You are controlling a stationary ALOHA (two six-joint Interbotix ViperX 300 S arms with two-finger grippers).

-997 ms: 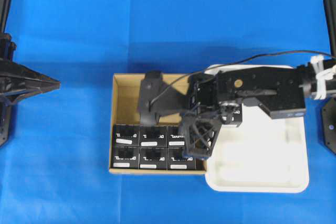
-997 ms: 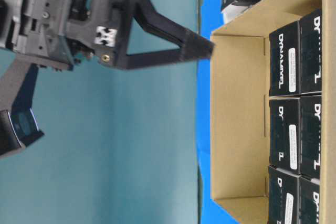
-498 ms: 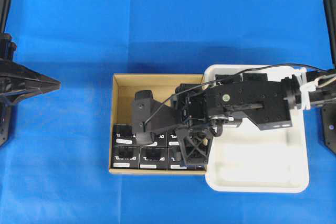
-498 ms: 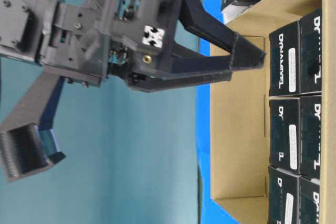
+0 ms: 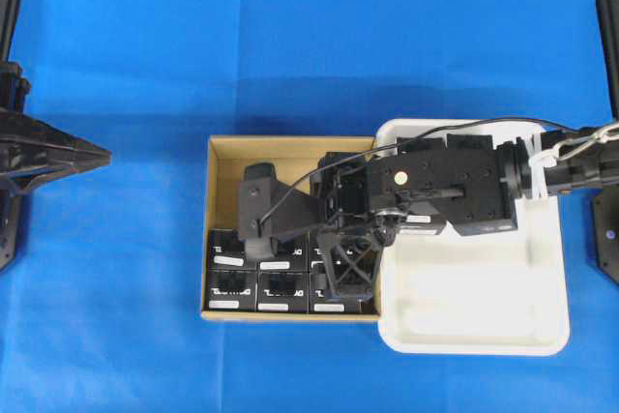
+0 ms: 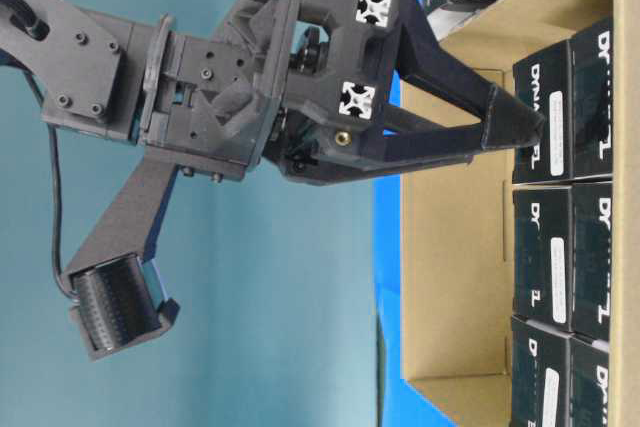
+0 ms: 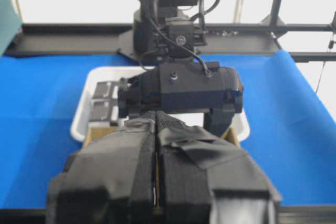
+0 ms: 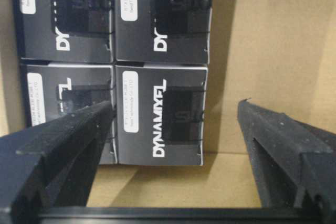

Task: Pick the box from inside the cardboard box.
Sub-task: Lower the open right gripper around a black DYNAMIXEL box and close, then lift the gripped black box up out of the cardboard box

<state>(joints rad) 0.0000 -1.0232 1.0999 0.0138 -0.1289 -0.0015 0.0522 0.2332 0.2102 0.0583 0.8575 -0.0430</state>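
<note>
Seen closest, from the right wrist: right end effector [image 8: 173,145] spread wide, empty, one finger either side of the box [image 8: 160,115] marked DYNAMIXEL; box lying flat between the fingers, at the end of its row, bare carton floor on the far-finger side; probably chosen because that open side leaves room for a finger to slip down.

Just beyond the fingertips: more identical black boxes, packed edge to edge, touching the target on two sides; tight packing likely the reason for so wide a spread.

From the side: fingertips [image 6: 520,127] down inside the cardboard box [image 6: 450,247], near the box edge, contact not certain.

From overhead: right arm reaching across the white tray [image 5: 484,336] into the cardboard box; six boxes in two rows under and beside the end effector; blue tabletop [image 5: 290,45] all around.

Farthest off: left end effector [image 7: 156,182] pressed together, parked well apart from the carton, pointed toward it.

Against the frame a second earlier: fingers then nearly together and held above the carton's wall; now fully apart and lowered inside, straddling the box.
</note>
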